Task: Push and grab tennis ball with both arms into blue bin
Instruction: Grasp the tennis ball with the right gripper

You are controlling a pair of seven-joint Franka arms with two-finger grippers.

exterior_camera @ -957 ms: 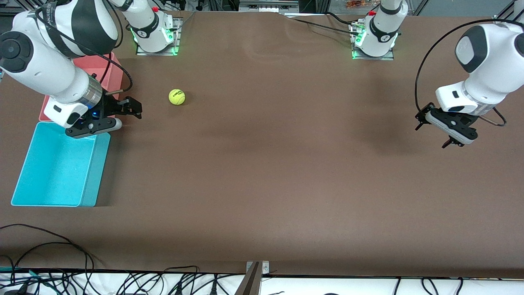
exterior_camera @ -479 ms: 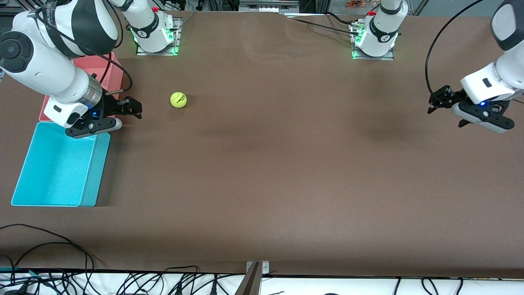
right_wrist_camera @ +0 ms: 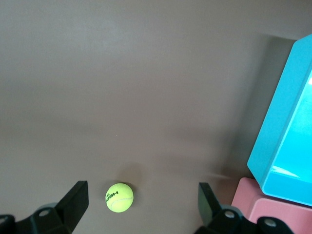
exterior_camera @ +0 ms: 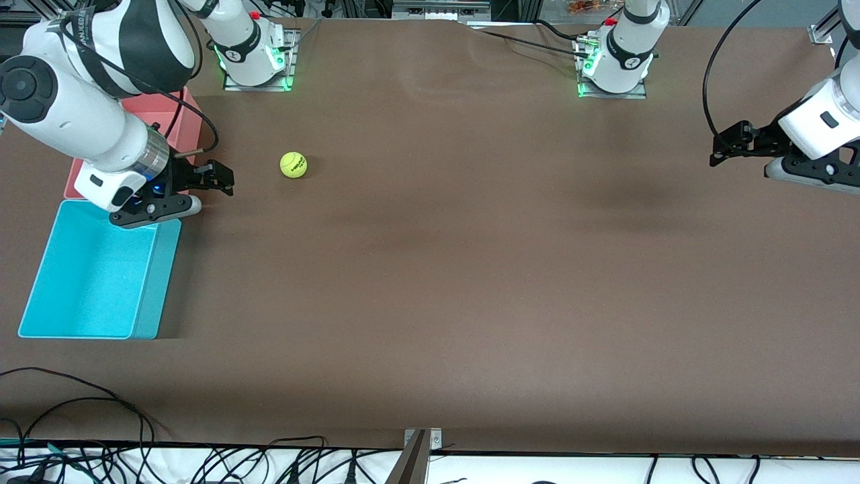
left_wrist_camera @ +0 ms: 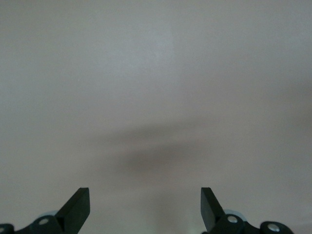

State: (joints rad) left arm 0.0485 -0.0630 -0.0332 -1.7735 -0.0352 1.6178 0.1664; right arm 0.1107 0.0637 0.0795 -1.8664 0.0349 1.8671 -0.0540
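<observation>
Black printed lettering on tennis ball point(right_wrist_camera: 119, 197), sideways in right wrist view: one slanted line, too small to read. Same print on ball in front view point(exterior_camera: 293, 165), not legible there. Black lettering along dark band on upper segment of right arm point(exterior_camera: 80, 17), partly hidden by cable: only fragment resembling "ANJEED" made out, reading uncertain. Round logo mark on each arm base, no legible characters.

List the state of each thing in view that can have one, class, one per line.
tennis ball: loose on the table, untouched.
blue bin: upright, empty.
pink-red bin: partly hidden under the right arm.
right end effector: open, empty, high above the table.
left end effector: open, empty, over bare table.
</observation>
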